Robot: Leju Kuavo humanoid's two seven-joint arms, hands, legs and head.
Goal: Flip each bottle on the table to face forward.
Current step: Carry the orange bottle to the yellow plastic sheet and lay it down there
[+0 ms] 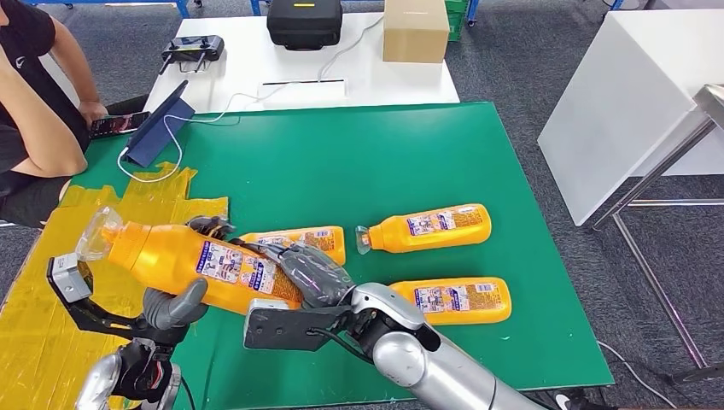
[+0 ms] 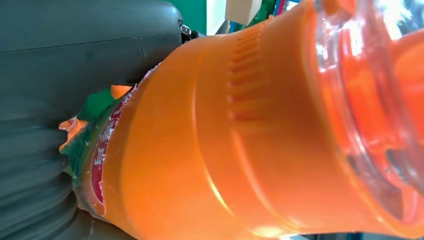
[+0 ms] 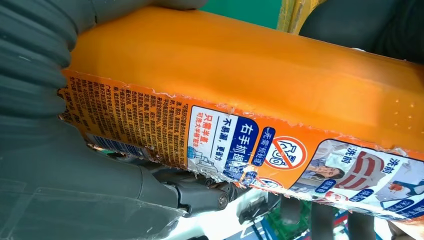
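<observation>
Orange bottle (image 3: 260, 65), label "右手抓握" (image 3: 243, 142)

One orange bottle (image 1: 196, 260) lifted, three bottles (image 1: 435, 227) lying flat

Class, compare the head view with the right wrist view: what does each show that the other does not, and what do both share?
Only the head view shows three orange bottles lying on the green table, the left hand and a seated person. Only the right wrist view shows the label's fine print up close. Both show the held bottle and the right hand gripping it.
</observation>
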